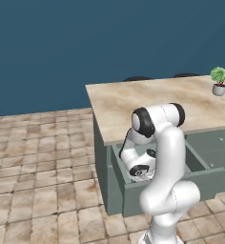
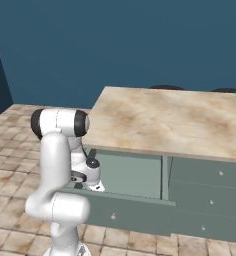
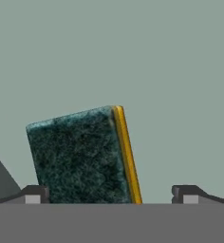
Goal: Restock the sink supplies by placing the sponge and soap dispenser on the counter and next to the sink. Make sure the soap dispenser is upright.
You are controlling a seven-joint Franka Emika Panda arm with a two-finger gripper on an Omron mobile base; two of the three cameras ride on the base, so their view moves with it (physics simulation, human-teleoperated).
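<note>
Inside open drawer (image 2: 132, 175), hand (image 3: 111, 195) spread wide, sponge (image 3: 80, 156) between fingertips, ungripped.

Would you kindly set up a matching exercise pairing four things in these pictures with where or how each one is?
Things:
1. sponge
2. claw
3. potted plant
4. drawer

States:
A. pulled out below the stone top
B. open, fingertips apart
C. on the far right of the stone top
D. green face showing, between the claw's fingertips

Pairs: 1-D, 2-B, 3-C, 4-A
</note>
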